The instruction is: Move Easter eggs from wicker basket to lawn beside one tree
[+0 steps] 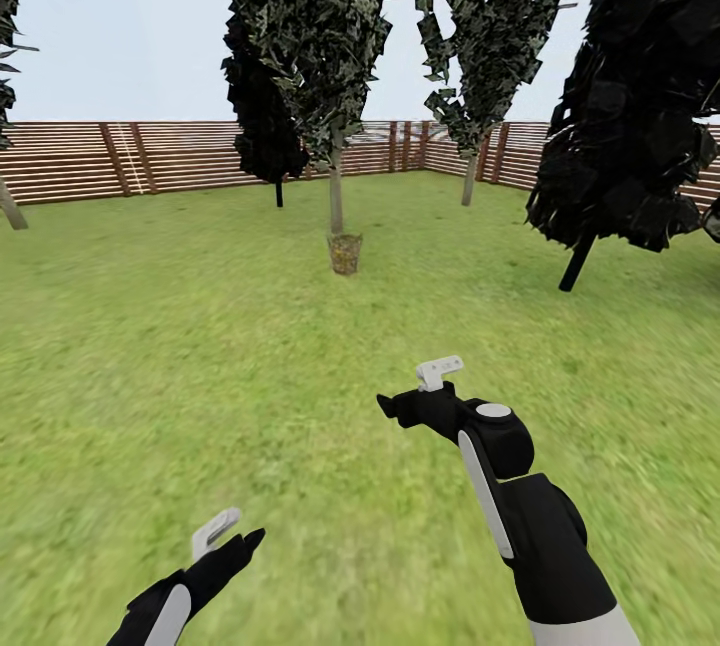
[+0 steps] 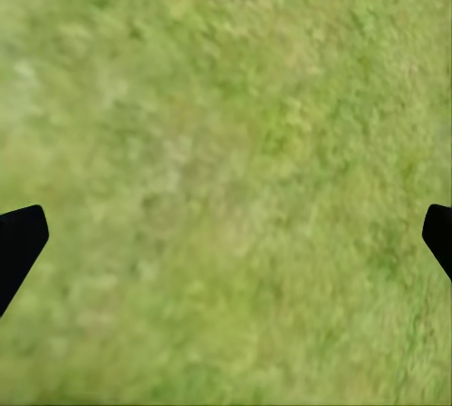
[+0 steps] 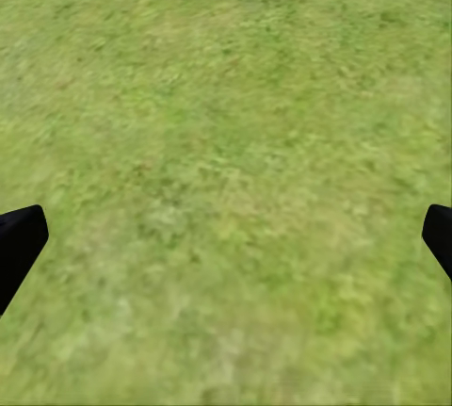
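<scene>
Nothing is done yet, I judge: the wicker basket stands at upper centre of the head view, well away across the lawn, in front of a pale-trunked tree. My left claw and right claw are both spread, empty.

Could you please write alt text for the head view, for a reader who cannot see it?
A wicker basket stands on the lawn in front of a pale-trunked tree, well ahead of the robot. Its left gripper and right gripper hang empty over the grass. A slatted wooden fence and more trees close off the background.
</scene>
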You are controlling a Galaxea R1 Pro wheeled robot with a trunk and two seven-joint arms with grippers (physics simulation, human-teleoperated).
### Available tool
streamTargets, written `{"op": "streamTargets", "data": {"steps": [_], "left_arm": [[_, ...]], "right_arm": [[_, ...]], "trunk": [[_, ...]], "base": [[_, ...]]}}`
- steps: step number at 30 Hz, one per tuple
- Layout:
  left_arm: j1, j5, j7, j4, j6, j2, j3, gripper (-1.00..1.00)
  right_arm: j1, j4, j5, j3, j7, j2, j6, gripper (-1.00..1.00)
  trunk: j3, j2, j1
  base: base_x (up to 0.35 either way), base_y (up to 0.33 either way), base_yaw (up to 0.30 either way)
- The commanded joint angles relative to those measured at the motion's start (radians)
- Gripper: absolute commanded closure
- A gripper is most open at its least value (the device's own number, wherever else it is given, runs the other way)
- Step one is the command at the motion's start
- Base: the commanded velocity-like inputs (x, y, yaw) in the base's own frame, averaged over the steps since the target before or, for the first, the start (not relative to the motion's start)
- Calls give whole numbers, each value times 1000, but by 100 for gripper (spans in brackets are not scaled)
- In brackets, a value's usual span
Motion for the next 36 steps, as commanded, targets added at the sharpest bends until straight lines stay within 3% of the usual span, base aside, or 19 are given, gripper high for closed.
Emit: {"op": "streamTargets", "data": {"steps": [1, 36], "left_arm": [[-1, 6, -3, -1, 7, 0, 3, -100], [0, 6, -1, -1, 7, 0, 4, -100]], "right_arm": [[-1, -1, 6, 0, 5, 0, 5, -100], [-1, -1, 10, -3, 4, 4, 6, -100]], "trunk": [[-2, -2, 1], [-2, -2, 1]], "base": [[334, 0, 0], [334, 0, 0]]}}
